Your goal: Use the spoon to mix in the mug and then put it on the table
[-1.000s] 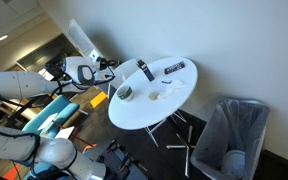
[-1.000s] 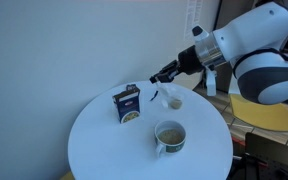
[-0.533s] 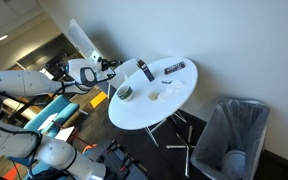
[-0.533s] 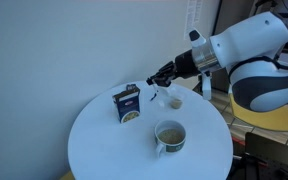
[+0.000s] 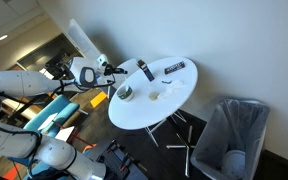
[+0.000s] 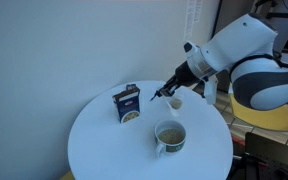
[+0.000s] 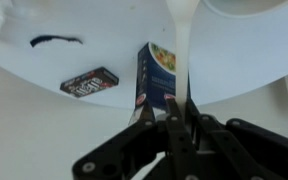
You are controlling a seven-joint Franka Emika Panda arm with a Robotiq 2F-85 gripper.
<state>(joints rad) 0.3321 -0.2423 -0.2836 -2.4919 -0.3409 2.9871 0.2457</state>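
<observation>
The mug stands on the round white table, near its front edge; it also shows in an exterior view. My gripper hovers well above the table, behind the mug and right of a blue box. In the wrist view the jaws are shut on the white spoon, whose handle runs straight out from them over the tabletop. In an exterior view the gripper is at the table's edge.
A flat dark packet and the upright box lie on the table. A small pale item sits by the gripper. A grey bin stands beside the table, a blue and yellow chair by the arm.
The gripper has moved down and slightly right with the spoon, closer to the tabletop behind the mug. The mug and the box have not moved.
</observation>
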